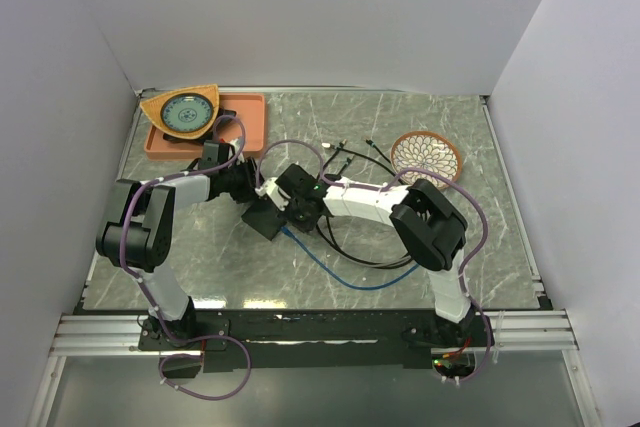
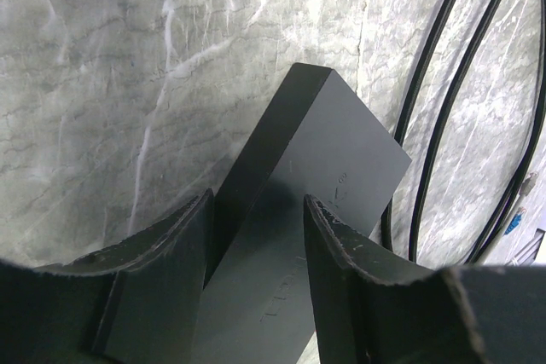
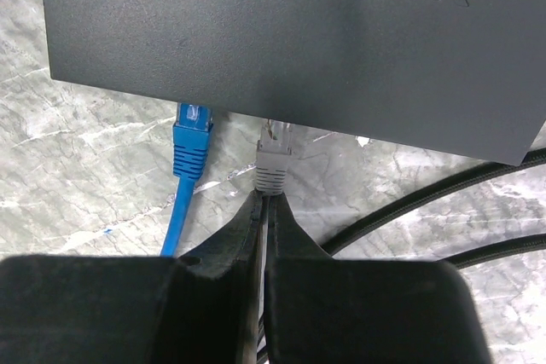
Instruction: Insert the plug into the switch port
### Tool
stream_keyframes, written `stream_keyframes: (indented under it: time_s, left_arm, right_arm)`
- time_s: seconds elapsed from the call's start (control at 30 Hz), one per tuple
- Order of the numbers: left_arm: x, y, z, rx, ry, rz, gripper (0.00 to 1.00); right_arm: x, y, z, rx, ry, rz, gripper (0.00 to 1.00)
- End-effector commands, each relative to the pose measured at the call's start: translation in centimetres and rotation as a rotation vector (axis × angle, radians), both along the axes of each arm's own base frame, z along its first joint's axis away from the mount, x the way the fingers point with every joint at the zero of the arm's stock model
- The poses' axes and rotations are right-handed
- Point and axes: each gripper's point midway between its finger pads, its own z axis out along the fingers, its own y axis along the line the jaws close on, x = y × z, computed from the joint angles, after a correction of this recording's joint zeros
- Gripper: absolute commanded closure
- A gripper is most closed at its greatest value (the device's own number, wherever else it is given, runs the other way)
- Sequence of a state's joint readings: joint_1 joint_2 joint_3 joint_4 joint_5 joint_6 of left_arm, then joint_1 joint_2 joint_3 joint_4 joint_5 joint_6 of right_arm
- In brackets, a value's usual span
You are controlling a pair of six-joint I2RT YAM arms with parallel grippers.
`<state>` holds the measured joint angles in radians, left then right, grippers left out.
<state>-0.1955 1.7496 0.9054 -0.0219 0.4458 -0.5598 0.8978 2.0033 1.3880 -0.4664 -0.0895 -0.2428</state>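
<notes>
The flat matte-black switch box (image 3: pixel 290 31) lies on the marble table, mid-left in the top view (image 1: pixel 262 219). My left gripper (image 2: pixel 256 240) is closing on one end of it, a finger (image 2: pixel 166 283) on each side. A grey plug (image 3: pixel 274 158) stands at the box's near edge, its clear tip under the overhang. The switch port is hidden beneath that edge. My right gripper (image 3: pixel 266 204) is shut just behind the plug's boot, on its cable. A blue plug (image 3: pixel 192 138) sits in the neighbouring port to the left.
Blue cable (image 1: pixel 335 275) and black cables (image 1: pixel 350 247) loop over the table in front of the box. Black cables (image 3: pixel 444 198) also run right of my right fingers. An orange tray (image 1: pixel 250 125) with a patterned dish stands back left, and a woven bowl (image 1: pixel 426 157) back right.
</notes>
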Motion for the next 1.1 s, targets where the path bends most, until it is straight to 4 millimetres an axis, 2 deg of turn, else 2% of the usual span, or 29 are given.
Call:
stream_keyframes:
  time_s: [0.0, 0.33, 1.07]
  left_arm:
    - [-1.1, -2.0, 0.8, -0.065, 0.006, -0.079, 0.50]
    - [-1.9, -2.1, 0.5, -0.067, 0.016, -0.081, 0.51]
    - [-3.9, -3.4, -0.1, -0.095, 0.041, -0.115, 0.58]
  right_arm:
    - [3.4, 3.3, 2.1, 0.137, -0.078, -0.072, 1.00]
    - [3.7, 5.6, 4.1, 0.255, -0.060, -0.110, 1.00]
    - [7.3, 7.0, 6.6, 0.381, -0.100, -0.222, 1.00]
